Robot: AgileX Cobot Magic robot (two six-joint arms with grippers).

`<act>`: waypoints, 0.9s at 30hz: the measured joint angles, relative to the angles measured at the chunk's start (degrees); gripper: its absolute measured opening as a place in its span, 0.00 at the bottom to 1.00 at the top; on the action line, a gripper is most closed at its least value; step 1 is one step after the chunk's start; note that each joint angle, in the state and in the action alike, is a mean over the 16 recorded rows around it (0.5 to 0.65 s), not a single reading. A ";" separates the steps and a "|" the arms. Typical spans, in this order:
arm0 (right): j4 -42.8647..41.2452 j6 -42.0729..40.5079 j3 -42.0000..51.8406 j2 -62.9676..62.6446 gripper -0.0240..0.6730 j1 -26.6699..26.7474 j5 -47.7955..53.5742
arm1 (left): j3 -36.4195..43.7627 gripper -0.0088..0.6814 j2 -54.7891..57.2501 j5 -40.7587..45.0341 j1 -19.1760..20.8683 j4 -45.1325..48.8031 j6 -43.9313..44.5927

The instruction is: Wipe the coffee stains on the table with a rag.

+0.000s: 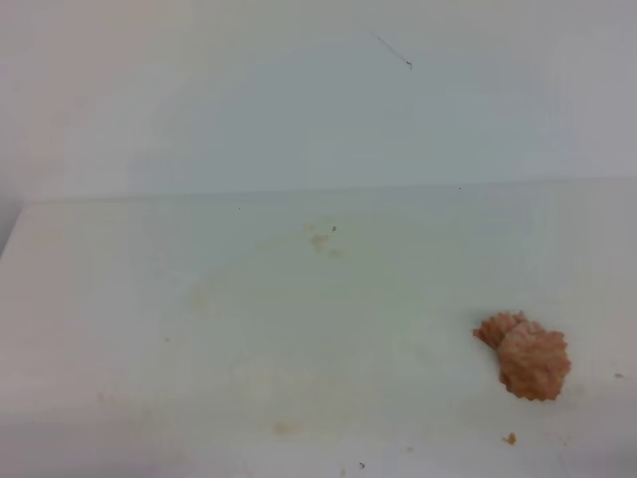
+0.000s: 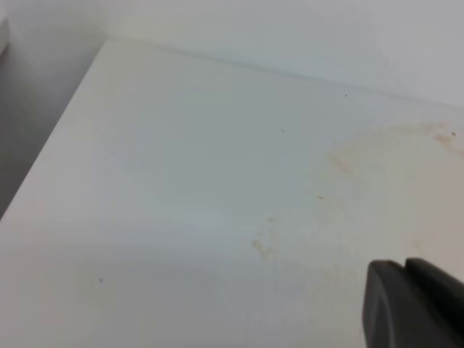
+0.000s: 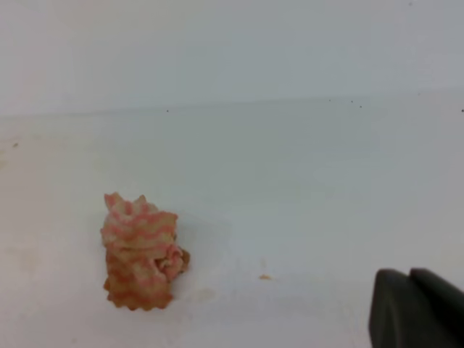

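Observation:
The rag (image 1: pixel 525 355) is a pinkish-orange bumpy wad lying on the white table (image 1: pixel 199 299) at the right front. It also shows in the right wrist view (image 3: pixel 141 252), left of and beyond my right gripper (image 3: pixel 409 274). No large amber-brown coffee blotch shows, only faint tan smudges (image 1: pixel 319 239) and a pale tan ring in the left wrist view (image 2: pixel 341 163). My left gripper (image 2: pixel 404 265) shows as dark fingers at the lower right corner, pressed together and empty. The right gripper looks the same. Neither gripper shows in the exterior high view.
A tiny orange crumb (image 1: pixel 510 437) lies just in front of the rag, and it also shows in the right wrist view (image 3: pixel 265 276). A white wall (image 1: pixel 318 90) rises behind the table. The table's left edge (image 2: pixel 51 152) drops off.

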 joint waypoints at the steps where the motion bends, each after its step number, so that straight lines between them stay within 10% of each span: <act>1: 0.00 0.01 0.00 0.02 0.03 -0.15 -0.03 | 0.00 0.01 0.00 0.00 0.00 0.00 0.00; 27: 0.00 0.01 0.00 0.22 0.03 -0.36 -0.11 | 0.00 0.01 0.00 0.00 0.00 0.00 0.00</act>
